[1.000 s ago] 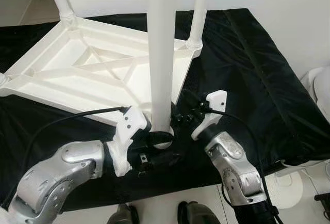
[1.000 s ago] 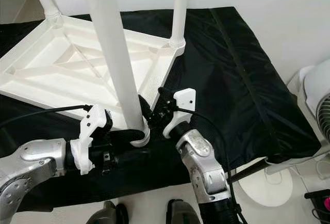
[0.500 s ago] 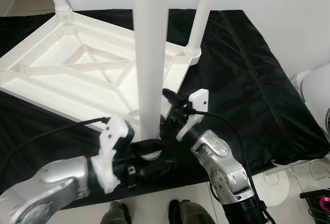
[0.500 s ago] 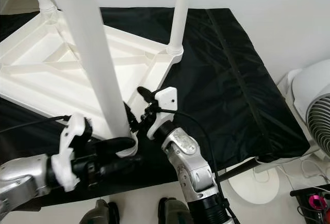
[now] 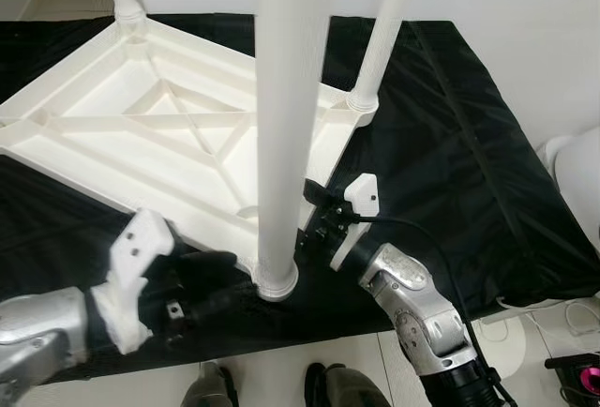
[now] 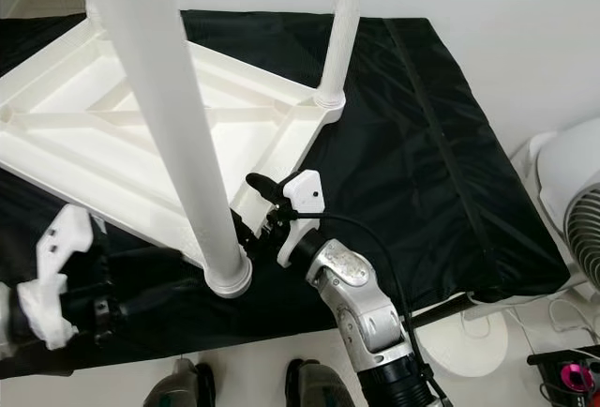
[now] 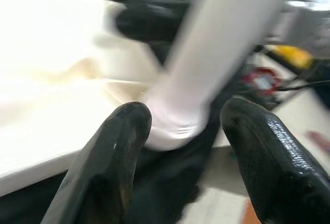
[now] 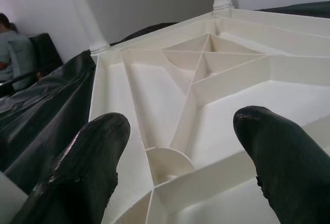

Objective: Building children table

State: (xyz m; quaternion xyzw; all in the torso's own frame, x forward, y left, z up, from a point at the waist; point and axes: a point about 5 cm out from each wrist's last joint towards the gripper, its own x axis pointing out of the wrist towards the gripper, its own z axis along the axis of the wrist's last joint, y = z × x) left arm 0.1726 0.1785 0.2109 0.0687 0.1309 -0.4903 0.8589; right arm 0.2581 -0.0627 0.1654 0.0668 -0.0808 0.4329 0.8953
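White plastic table (image 5: 141, 135) lies upside down on a black cloth (image 5: 469, 163), ribbed underside up. Legs stand in its far corners; one far leg (image 5: 384, 37) rises from the corner on the right.

Near leg (image 5: 286, 116) stands upright in the near corner, its base seated in the corner socket (image 8: 165, 164).

Left gripper (image 7: 180, 146): low beside the leg's base, fingers spread wide, leg base beyond their tips, no visible contact.

Right gripper (image 8: 180, 146): at the near corner, fingers wide apart, pointing over the underside, holding nothing.

Robot's feet (image 5: 281, 390) on pale floor below.
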